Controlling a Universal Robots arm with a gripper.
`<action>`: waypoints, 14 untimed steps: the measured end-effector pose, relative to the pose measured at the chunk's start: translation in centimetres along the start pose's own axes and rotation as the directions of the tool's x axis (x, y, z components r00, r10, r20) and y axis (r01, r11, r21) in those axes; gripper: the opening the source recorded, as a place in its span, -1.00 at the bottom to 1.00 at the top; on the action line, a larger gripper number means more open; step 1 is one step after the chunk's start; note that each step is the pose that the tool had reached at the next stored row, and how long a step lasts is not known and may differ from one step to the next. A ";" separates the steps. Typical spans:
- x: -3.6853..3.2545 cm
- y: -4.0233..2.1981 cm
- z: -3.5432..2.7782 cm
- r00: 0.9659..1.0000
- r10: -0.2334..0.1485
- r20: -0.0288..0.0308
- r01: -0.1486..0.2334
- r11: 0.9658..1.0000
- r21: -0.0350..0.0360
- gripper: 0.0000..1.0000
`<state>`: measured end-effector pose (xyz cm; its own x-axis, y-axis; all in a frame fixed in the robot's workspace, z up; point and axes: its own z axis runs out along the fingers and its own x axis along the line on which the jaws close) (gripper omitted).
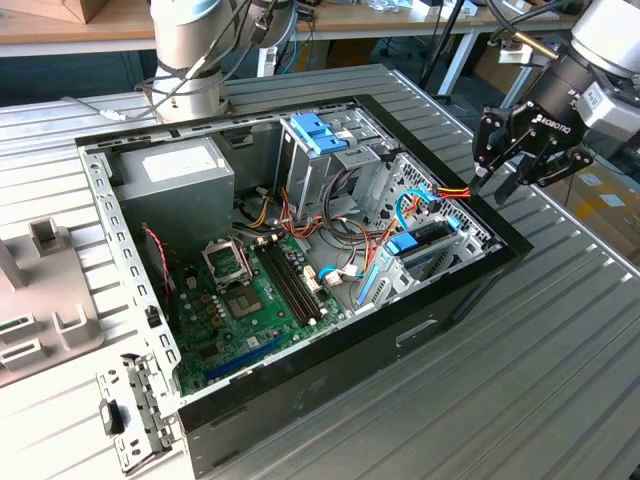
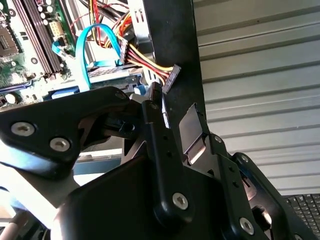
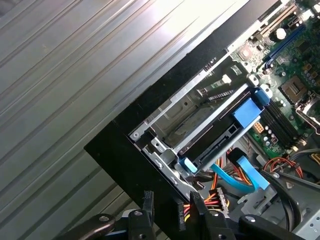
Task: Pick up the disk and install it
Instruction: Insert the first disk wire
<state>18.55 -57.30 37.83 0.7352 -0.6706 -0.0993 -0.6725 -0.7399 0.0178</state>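
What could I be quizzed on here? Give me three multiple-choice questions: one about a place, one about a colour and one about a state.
1. In the exterior view, where is the claw?
A. Over the edge of the open computer case, at the exterior view's right
B. Over the green board
C. Resting on the table at the exterior view's left

2. What colour is the flat cable beside the drive bay?
A. Green
B. Light blue
C. Pink

3. What state is the claw in?
A. Shut on a cable
B. Shut on a screwdriver
C. Open and gripping nothing

Answers:
1 A: it hangs above the case's black rim.
2 B: both wrist views show it as light blue.
3 C: a cable's plug sits between its parted fingers, not yet gripped.
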 end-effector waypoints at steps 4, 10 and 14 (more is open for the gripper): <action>0.05 -0.57 0.38 1.000 -0.009 0.000 0.009 1.000 -0.001 -0.15; 0.20 -0.79 0.97 1.000 -0.016 0.000 0.016 1.000 -0.002 -0.15; 0.20 -0.84 1.29 1.000 -0.016 0.000 0.016 1.000 -0.002 -0.15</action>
<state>19.16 -56.75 36.51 0.7456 -0.6589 -0.0993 -0.6607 -0.7504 0.0185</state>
